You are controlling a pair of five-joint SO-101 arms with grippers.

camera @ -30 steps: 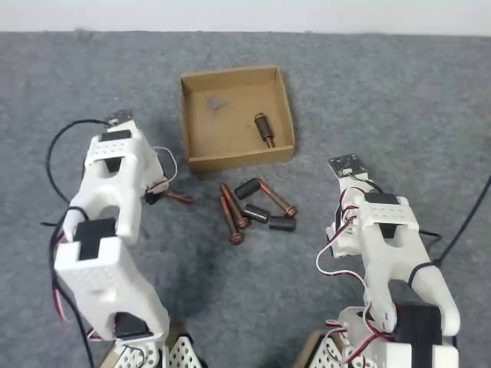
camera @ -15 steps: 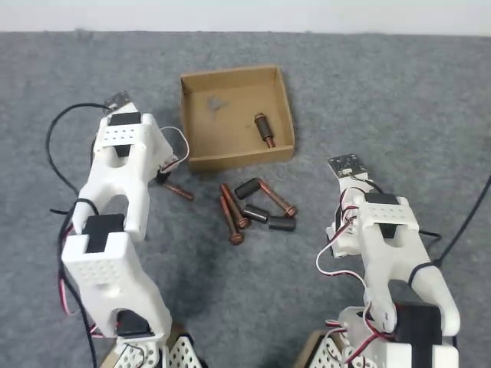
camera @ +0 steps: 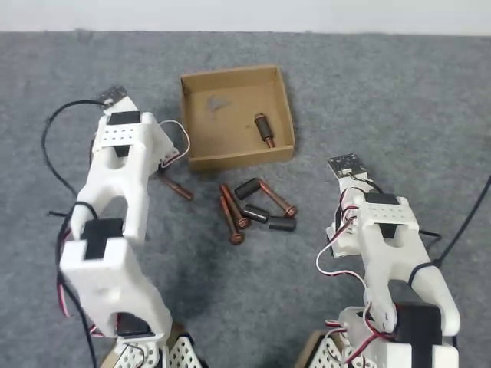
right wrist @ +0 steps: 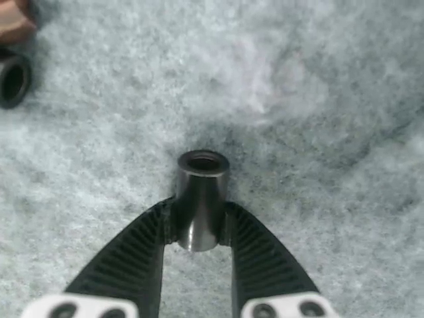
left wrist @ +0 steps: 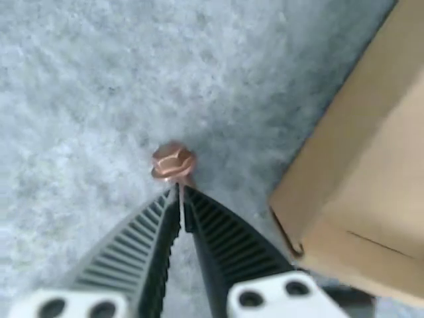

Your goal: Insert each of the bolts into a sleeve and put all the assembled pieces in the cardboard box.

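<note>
bolt [left wrist: 173,162] shank hidden, cardboard box [left wrist: 358,179] — cropped

Mottled grey, felt-like covering on the tabletop [camera: 399,100] sets off a plain tan-brown cardboard box [camera: 201,162], where one assembled piece [camera: 265,129] shows a dark band over copper. The loose bolts [camera: 230,218] gleam reddish copper, and the loose sleeves [camera: 247,188] are glossy black. The left arm [camera: 115,176] and right arm [camera: 391,238] are white with black motor blocks, trailing red, white and black wires [camera: 344,208]. The left pincer [left wrist: 179,193], black with ribbed fingers [left wrist: 225,232] on white mounts, is shut and empty near a bolt [left wrist: 173,162] with a coppery-pink hex head. The right pincer [right wrist: 199,215], likewise black and ribbed, grips a sleeve [right wrist: 201,192] of dark gunmetal with a pale sheen. A white wall [camera: 245,14] runs behind.
</note>
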